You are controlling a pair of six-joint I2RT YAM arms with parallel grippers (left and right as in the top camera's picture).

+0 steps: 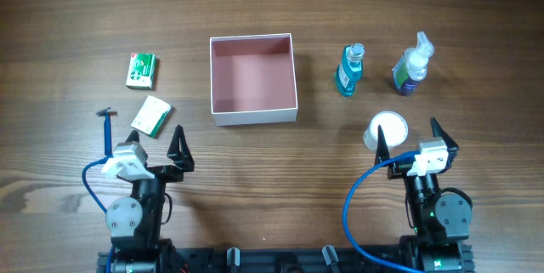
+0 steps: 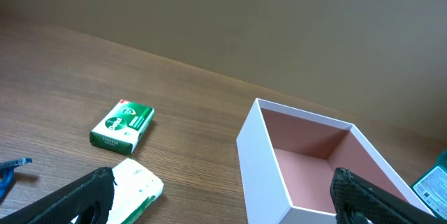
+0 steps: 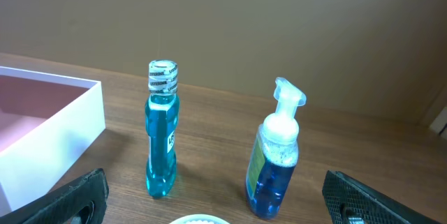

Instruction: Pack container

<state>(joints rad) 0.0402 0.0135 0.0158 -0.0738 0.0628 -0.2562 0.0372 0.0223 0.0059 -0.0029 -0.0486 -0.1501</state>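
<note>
Container [image 1: 255, 116] sits mouth-up, square (no long axis), while left hand [image 1: 155, 137] and right hand [image 1: 408, 128] both gape wide.

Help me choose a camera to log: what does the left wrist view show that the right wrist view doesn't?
Only left wrist: the green box, the white-and-green packet and a blue tool tip. Only right wrist: the pump bottle and a white jar's rim. Both: the container, the slim blue bottle (just an edge on the left wrist), and the wooden table.
</note>
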